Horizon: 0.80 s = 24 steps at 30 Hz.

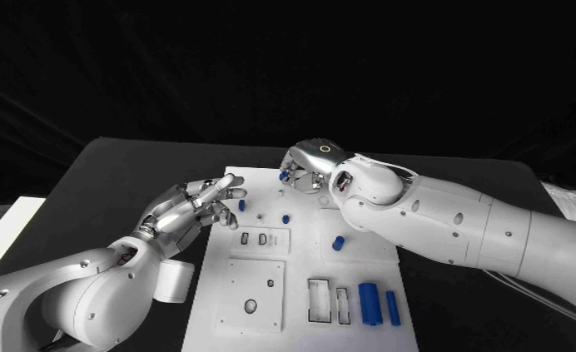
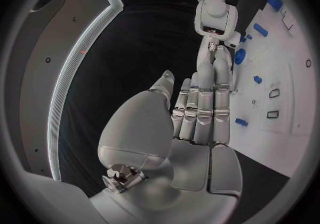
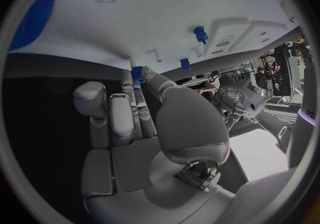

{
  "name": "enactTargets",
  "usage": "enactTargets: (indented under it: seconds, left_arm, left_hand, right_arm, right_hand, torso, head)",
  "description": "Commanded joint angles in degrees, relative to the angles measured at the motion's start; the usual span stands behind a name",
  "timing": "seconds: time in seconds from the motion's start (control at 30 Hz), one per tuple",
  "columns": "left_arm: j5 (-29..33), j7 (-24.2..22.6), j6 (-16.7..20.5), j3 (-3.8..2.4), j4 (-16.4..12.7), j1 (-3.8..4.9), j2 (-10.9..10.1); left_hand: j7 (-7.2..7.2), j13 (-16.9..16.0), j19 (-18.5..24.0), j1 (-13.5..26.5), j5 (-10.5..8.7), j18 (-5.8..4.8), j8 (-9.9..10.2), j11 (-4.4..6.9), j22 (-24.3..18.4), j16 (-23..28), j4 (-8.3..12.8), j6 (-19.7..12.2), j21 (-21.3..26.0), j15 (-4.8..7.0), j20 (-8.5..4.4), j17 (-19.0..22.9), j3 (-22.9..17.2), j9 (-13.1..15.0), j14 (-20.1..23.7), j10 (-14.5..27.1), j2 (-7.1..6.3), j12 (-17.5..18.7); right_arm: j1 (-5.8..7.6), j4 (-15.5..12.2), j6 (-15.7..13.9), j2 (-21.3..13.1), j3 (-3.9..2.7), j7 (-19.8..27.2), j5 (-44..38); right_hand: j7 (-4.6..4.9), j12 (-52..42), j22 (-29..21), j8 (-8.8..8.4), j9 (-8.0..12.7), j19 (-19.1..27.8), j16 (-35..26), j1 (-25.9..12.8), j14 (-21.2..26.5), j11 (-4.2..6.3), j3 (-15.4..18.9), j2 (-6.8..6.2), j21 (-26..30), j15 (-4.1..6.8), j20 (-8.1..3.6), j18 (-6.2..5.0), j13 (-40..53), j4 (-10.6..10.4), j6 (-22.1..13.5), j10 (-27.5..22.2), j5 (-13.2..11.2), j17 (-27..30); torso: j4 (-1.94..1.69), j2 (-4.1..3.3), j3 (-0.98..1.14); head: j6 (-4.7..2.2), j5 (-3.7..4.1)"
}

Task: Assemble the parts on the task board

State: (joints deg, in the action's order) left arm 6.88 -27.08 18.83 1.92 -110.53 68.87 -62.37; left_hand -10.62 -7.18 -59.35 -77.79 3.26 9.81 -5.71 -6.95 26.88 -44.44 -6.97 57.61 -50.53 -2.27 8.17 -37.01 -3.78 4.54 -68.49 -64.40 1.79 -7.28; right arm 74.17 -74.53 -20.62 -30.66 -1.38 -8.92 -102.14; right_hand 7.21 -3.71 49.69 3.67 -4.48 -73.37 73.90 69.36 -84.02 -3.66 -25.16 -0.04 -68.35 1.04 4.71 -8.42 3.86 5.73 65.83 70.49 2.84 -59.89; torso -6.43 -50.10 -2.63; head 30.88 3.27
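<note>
Assembly in progress, seen from the head camera and both wrist cameras. The white task board lies in the middle of the black table. The right hand is over the far end of the board; in the right wrist view its fingertips close on a small blue part, held just above the board surface. The left hand hovers at the board's far-left edge with its fingers straight, side by side and holding nothing.

Parts not yet placed, as far as can be judged: two long blue cylinders lying side by side at the near-right corner, next to two empty rectangular slots; a short blue cylinder lying loose mid-board. A small blue peg and another blue piece near the left fingertips appear to stand in the board, though whether they are fully seated cannot be told. Two small slots and a round hole in the near-left plate look open.

Judgement: the task is at an early to middle stage. One part is in hand, a few may be seated, and the large cylinders and several recesses remain.
</note>
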Motion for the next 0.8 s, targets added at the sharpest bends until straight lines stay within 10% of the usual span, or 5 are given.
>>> enactTargets:
  seconds: [0.03, 0.8]
  left_arm:
    - [-0.36, -0.26, -0.48, -0.03, -0.06, 0.06, 0.12]
    - [-0.36, -0.27, -0.44, -0.04, -0.08, 0.06, -0.07]
  left_hand:
    - [-0.29, -0.09, 0.4, -0.34, 0.11, 0.67, 0.3, 0.08, 0.05, 0.29, 0.43, -0.04, -0.27, -0.12, 0.19, -0.06, -0.01, -0.08, 0.45, 0.34, 0.38, 0.21]
    - [-0.29, -0.09, 0.4, -0.34, 0.11, 0.67, 0.3, 0.08, 0.05, 0.29, 0.43, -0.04, -0.27, -0.12, 0.19, -0.06, -0.01, -0.08, 0.45, 0.34, 0.38, 0.21]
  right_arm:
    - [-0.01, 0.63, 1.29, 0.2, 0.03, -0.66, -0.43]
    - [0.0, 0.08, 2.62, -0.77, 0.04, -1.8, -1.25]
  right_hand:
    - [-0.22, 0.21, 0.03, 0.18, -2.23, 0.07, 0.19, 0.21, -1.46, -0.09, -0.01, -0.33, -0.28, 0.0, 0.07, 1.06, -0.07, -0.61, 0.36, -0.41, 0.23, 0.0]
    - [-0.19, 0.1, -0.04, 0.2, -2.35, 0.18, 0.18, -0.09, -1.4, -0.11, -0.01, -1.02, -0.27, -0.05, 0.14, 1.03, 0.01, -1.37, 0.4, -0.31, 0.16, 0.09]
  torso:
    - [-0.07, -0.09, 0.01]
    - [0.07, -0.2, -0.01]
  head:
    - [0.16, 0.01]
    - [0.79, -0.33]
